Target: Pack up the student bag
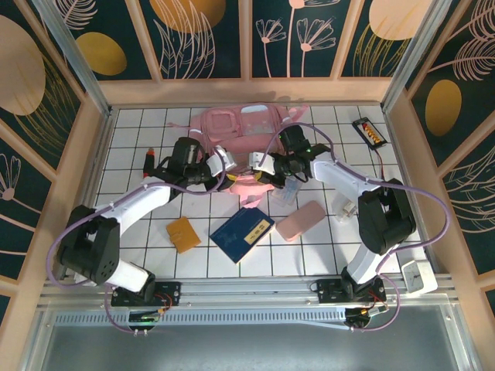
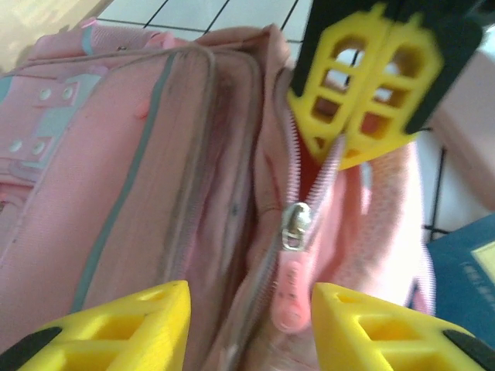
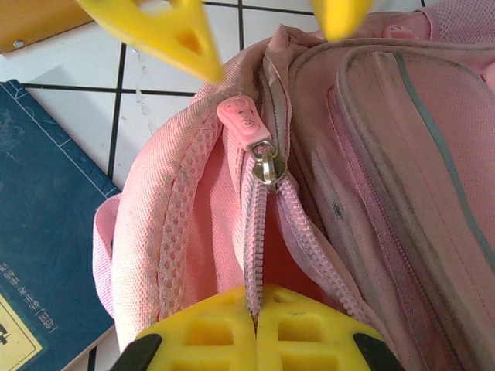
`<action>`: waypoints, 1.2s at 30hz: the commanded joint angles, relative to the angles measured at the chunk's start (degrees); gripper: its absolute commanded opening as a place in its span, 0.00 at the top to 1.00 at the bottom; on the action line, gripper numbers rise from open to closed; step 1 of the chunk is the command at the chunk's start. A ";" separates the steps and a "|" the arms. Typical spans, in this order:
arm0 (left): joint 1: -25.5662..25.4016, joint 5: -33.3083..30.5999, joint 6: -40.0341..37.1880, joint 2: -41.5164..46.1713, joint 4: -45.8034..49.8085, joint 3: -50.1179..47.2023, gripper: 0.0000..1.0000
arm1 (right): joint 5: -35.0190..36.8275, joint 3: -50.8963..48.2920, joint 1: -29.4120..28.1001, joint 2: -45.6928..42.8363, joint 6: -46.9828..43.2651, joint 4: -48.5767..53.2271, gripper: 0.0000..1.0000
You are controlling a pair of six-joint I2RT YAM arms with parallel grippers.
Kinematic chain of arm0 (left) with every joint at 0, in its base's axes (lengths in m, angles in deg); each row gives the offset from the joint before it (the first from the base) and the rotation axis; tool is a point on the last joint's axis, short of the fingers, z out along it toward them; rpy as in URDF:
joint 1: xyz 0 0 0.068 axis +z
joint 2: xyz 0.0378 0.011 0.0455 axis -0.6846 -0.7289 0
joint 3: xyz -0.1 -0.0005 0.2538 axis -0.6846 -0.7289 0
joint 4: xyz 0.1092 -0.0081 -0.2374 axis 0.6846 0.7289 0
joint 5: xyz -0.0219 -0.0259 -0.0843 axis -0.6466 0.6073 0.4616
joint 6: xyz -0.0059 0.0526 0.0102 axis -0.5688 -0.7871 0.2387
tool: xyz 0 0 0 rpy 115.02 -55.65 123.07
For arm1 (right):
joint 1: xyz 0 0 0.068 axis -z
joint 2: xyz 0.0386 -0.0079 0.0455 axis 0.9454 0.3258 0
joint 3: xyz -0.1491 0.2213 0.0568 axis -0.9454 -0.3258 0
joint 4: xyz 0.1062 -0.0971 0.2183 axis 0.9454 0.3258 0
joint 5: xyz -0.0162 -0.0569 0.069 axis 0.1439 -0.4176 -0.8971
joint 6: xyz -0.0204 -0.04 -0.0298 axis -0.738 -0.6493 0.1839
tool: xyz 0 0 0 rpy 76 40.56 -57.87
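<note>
Student bag (image 2: 116, 154) zipper (image 2: 290, 294) between left fingers (image 2: 131, 328)

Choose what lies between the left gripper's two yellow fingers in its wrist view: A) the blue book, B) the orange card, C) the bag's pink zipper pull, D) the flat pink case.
C: the pink zipper pull of the student bag lies in the gap between the parted fingers of the left gripper.
</note>
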 commanded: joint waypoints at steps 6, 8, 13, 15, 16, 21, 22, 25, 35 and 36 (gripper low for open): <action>-2.15 -1.99 -6.33 -4.23 -2.88 1.99 0.63 | -1.39 -0.69 -0.90 -1.99 0.90 -3.30 1.00; -2.07 -1.57 -6.69 -5.06 -0.65 3.22 0.68 | -1.35 -0.92 -0.90 -2.01 1.02 -3.53 1.00; -2.09 6.22 -6.87 -3.88 2.12 3.32 0.58 | -0.91 -0.96 -0.90 -1.86 1.01 -3.53 1.00; -2.07 9.16 -7.48 -2.97 2.95 2.75 0.54 | -0.87 -0.87 -0.94 -1.86 1.05 -3.43 1.00; -2.09 9.32 -7.39 -2.83 3.09 2.69 0.53 | -0.95 -0.74 -0.90 -1.82 0.98 -3.44 1.00; -2.09 6.50 -7.65 -4.54 5.66 3.80 0.59 | -0.97 -0.47 -0.90 -1.55 0.93 -3.19 1.00; -2.08 5.05 -7.59 -4.86 5.69 4.13 0.67 | -0.96 -0.46 -0.90 -1.60 0.95 -3.18 1.00; -2.08 0.20 -7.09 -5.58 5.10 5.29 0.85 | -0.78 -0.49 -0.90 -1.66 0.98 -3.07 1.00; -2.09 -2.49 -8.88 -6.34 5.42 5.62 0.76 | -0.43 -0.17 -1.95 -1.91 0.87 -3.00 1.00; -2.14 -1.44 -9.12 -6.26 5.41 5.32 0.72 | -0.51 -0.12 -1.95 -1.88 0.81 -2.91 1.00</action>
